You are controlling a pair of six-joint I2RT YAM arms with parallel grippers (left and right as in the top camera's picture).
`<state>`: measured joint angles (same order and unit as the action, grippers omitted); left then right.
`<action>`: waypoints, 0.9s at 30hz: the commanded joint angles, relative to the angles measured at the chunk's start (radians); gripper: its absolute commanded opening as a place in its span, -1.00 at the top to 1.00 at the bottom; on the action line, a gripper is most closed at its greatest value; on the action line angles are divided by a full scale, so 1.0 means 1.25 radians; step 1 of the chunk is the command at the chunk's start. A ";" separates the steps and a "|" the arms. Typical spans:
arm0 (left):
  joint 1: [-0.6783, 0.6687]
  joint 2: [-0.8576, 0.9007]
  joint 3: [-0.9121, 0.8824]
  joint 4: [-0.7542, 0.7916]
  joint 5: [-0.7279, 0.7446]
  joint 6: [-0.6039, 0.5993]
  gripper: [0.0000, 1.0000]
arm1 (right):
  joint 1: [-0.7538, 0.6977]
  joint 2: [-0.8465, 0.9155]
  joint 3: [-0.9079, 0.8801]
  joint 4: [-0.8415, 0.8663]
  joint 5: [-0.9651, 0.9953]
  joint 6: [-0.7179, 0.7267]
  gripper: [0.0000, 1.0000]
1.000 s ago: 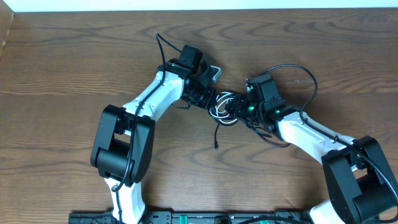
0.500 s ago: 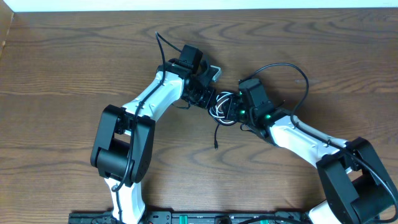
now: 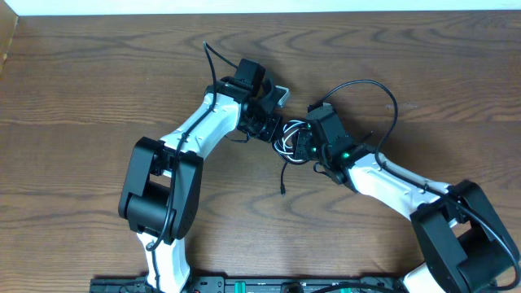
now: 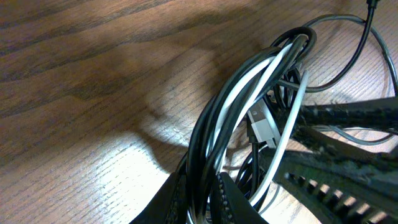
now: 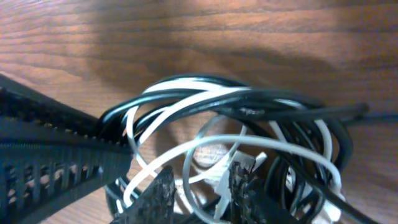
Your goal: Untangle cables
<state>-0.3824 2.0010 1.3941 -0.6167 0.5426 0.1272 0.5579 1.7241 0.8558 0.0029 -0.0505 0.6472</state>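
The cables [image 3: 293,140], a tangled knot of thin black and white flexible cords, are held up off the brown wood-grain table [image 3: 98,73] between the two arms. The black-fingered left gripper [image 4: 200,183] is clamped on several black and white strands at once. The black-fingered right gripper [image 5: 202,169] has its jaws apart and straddles a white loop deep inside the knot. The main risk is that pulling from these holds tightens the knot instead of opening it. The left jaws pinch a whole sheaf rather than one cord, so any tug likely drags every loop along together. If the right jaws close where they are, they may catch the white loop and a neighbouring black strand together, which locks the crossing. The small silver plug [image 4: 264,127] sits wedged among the loops and could snag as cords slide past it. The two sets of fingers are very close, so a careless move could bring them into contact. The loose black tail [image 3: 284,175] trailing toward the robot could be whipped back into the pile.
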 commanded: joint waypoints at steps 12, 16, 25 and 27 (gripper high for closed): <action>0.000 -0.027 0.012 -0.003 -0.011 -0.002 0.66 | 0.004 0.034 0.000 0.024 -0.010 -0.014 0.98; 0.000 -0.027 0.012 -0.003 -0.055 -0.025 0.66 | -0.006 -0.008 0.000 0.040 -0.103 -0.129 0.98; 0.000 -0.027 0.012 -0.002 -0.215 -0.119 0.66 | -0.055 -0.151 0.000 0.052 -0.172 -0.175 0.98; -0.001 -0.027 0.012 -0.003 -0.214 -0.119 0.66 | -0.062 -0.171 0.000 0.053 -0.188 -0.175 0.97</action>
<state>-0.3824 2.0006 1.3941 -0.6197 0.3199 0.0059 0.4953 1.5585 0.8543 0.0647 -0.2379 0.4587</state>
